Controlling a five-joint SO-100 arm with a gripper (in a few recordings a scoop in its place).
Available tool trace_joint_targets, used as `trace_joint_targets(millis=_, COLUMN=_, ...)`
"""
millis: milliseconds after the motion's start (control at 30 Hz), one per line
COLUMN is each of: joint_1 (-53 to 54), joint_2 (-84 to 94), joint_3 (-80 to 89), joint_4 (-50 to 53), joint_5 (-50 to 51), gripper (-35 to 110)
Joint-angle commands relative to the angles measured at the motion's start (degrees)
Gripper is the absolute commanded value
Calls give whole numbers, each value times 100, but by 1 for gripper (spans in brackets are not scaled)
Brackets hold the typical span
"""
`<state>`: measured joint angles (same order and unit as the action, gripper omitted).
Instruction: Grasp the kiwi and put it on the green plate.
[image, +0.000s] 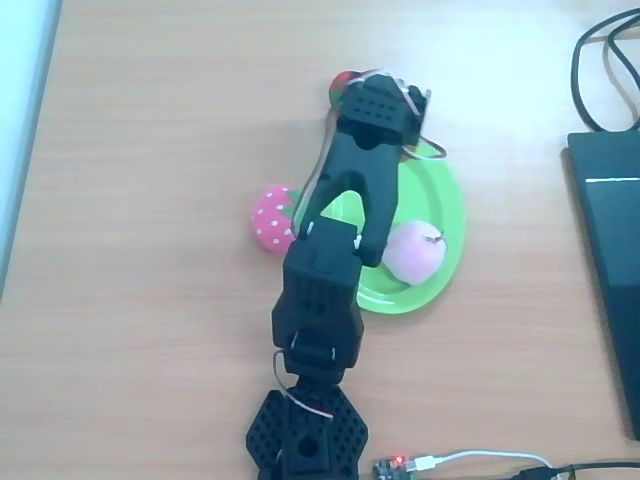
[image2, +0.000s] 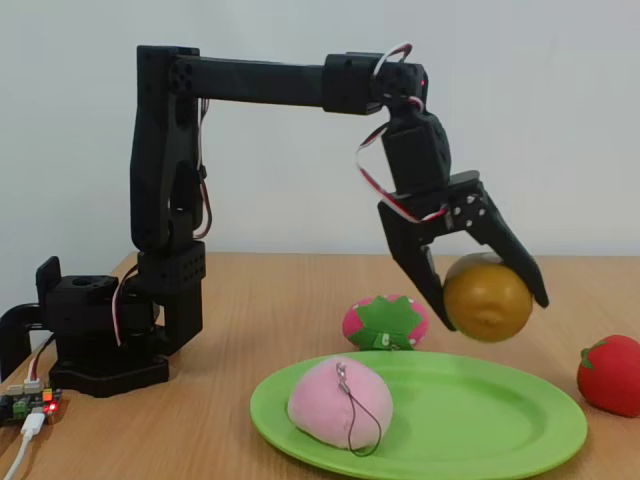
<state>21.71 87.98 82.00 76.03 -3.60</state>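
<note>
Green plate (image2: 480, 425) lay below the pincer (image2: 487, 290), a peach (image2: 338, 403) on its nearer end. The pincer was clamped around the kiwi (image2: 488, 298), held above the plate's bare part. Lowering gently before releasing, clear of the peach, seemed wise.

The overhead view looks straight down on the wooden table (image: 150, 150) from well above, arm base at the bottom edge, while the fixed view sits low at table height, close, facing the arm side-on; both share the green plate (image: 448, 200) (image2: 480, 420) and peach (image: 415, 250) (image2: 335, 400).
</note>
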Motion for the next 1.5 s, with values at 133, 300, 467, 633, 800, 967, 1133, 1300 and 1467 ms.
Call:
trace_joint_targets(millis=133, joint_1=519, joint_2=-316, joint_3=88, joint_4=114, joint_5=-62, gripper=31)
trace_joint_targets(millis=300, joint_1=624, joint_2=-756, joint_3=70, joint_4=114, joint_5=-26, gripper=32)
trace_joint_targets(millis=467, joint_1=580, joint_2=-1081, joint_3=44, joint_4=9, joint_5=-53, gripper=34)
trace_joint_targets(millis=633, joint_1=545, joint_2=-1327, joint_3=-9, joint_4=-97, joint_5=-53, gripper=36)
trace_joint_targets(millis=800, joint_1=519, joint_2=-1397, joint_3=-18, joint_4=-149, joint_5=-62, gripper=36)
trace_joint_targets(millis=967, joint_1=483, joint_2=-1389, joint_3=-9, joint_4=-149, joint_5=-44, gripper=37)
trace_joint_targets(millis=1133, joint_1=439, joint_2=-1266, joint_3=9, joint_4=-123, joint_5=-62, gripper=40)
trace_joint_targets(millis=1300, joint_1=352, joint_2=-1143, joint_3=53, joint_4=-70, joint_5=-35, gripper=43)
trace_joint_targets(millis=1467, joint_1=193, joint_2=-993, joint_3=70, joint_4=132, joint_5=79, gripper=47)
